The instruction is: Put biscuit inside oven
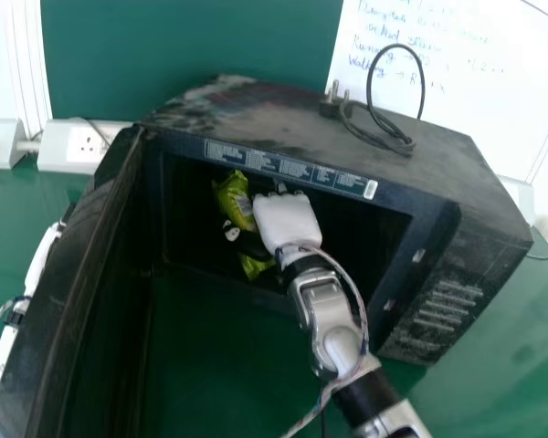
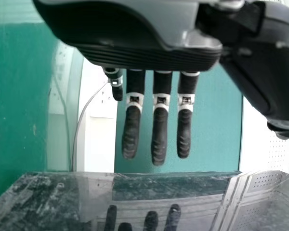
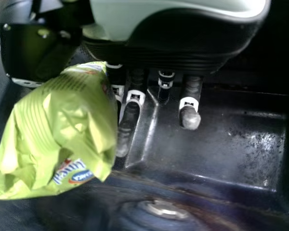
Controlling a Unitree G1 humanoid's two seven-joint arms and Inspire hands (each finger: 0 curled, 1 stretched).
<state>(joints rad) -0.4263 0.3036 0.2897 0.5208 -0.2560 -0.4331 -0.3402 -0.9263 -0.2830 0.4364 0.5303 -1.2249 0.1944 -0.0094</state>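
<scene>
While the right robot hand (image 1: pixel 287 222) pinches the biscuit pack (image 1: pixel 236 201) inside the oven (image 1: pixel 420 151), the head view suggests lowering it gently before letting go. In the left wrist view, the left robot hand (image 2: pixel 160 134) has straight fingers. The right wrist view shows a round piece (image 3: pixel 166 210), lost in darkness in the head view.

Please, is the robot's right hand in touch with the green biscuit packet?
Touching. In the head view, the right hand has its dark thumb lying right across the green packet, gripping it.
</scene>
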